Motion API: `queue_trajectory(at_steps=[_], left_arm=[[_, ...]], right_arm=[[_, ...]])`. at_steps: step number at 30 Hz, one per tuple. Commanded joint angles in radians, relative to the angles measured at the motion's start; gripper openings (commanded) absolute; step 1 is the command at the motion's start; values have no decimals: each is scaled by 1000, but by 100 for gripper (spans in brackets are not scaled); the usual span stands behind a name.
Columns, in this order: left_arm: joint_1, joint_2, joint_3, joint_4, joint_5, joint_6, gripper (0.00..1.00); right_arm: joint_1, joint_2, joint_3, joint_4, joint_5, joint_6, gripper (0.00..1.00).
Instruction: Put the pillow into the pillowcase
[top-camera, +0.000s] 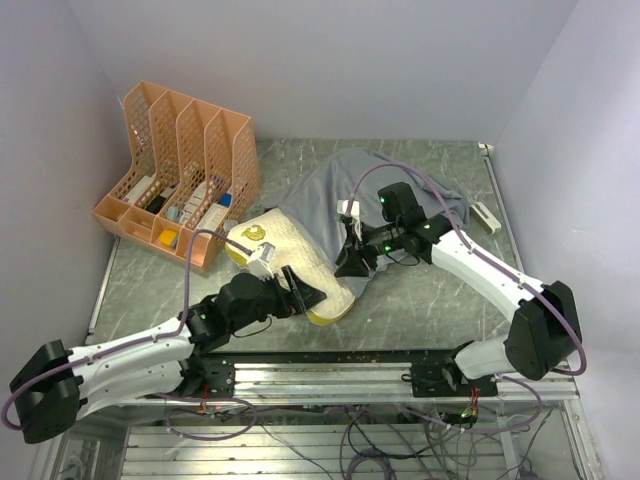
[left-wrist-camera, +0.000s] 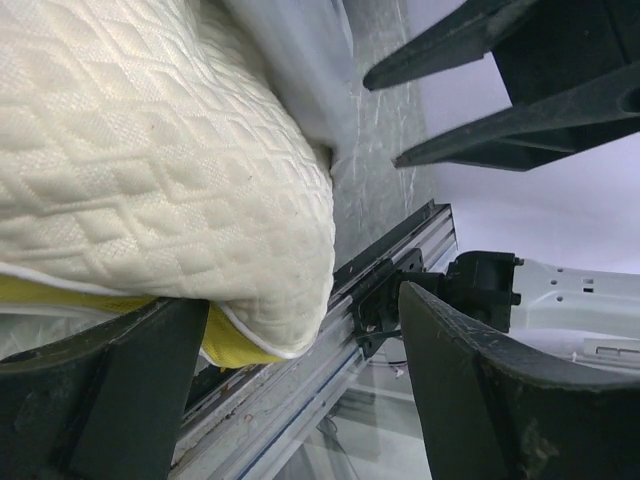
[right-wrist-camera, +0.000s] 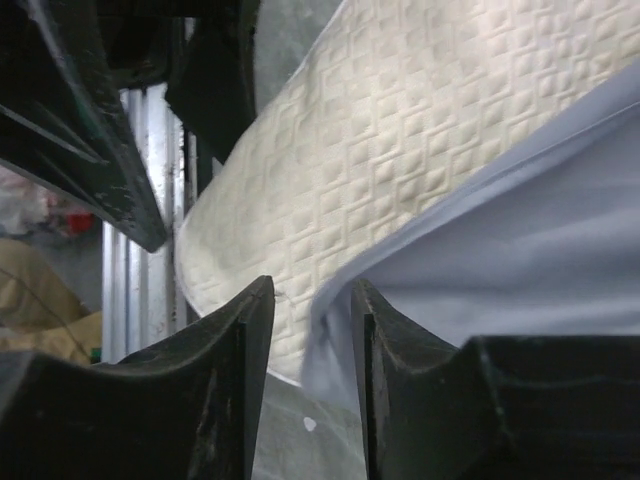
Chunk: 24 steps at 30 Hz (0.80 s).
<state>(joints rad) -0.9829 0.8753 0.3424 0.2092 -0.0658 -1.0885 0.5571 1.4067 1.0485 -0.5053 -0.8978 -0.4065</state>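
The cream-yellow quilted pillow (top-camera: 290, 255) lies slantwise mid-table, the wrinkled blue-grey pillowcase (top-camera: 350, 190) along its right side. My left gripper (top-camera: 312, 293) is open at the pillow's near corner. In the left wrist view (left-wrist-camera: 300, 390) the jaws stand wide apart, and the pillow corner (left-wrist-camera: 150, 150) with its yellow side edge rests against the left finger. My right gripper (top-camera: 352, 265) is at the pillowcase's mouth. In the right wrist view (right-wrist-camera: 312, 350) its jaws stand a little apart, the pillowcase hem (right-wrist-camera: 520, 250) hanging between them against the right finger, the pillow (right-wrist-camera: 400, 130) behind.
An orange file organiser (top-camera: 180, 170) holding small items stands at the back left. An aluminium rail (top-camera: 350, 375) runs along the near table edge, just below the pillow corner. A small white object (top-camera: 484, 217) lies at the right. Walls close in on three sides.
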Motion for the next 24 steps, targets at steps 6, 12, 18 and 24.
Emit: queue_trajectory(at_steps=[6,12,18,24], left_arm=[[-3,-71,59,-252,-96,7,84],[-4,-1,7,-148,-92,-10,74],[-4,205,-55,181,-97,6,74],[-4,285,-75,285,-113,-8,58]], right_arm=[[77,41,-22,121,341,138,42],[146,83,-25,83,404,118,48],[189,117,-29,49,394,97,49],[192,73,-42,72,389,109,52]])
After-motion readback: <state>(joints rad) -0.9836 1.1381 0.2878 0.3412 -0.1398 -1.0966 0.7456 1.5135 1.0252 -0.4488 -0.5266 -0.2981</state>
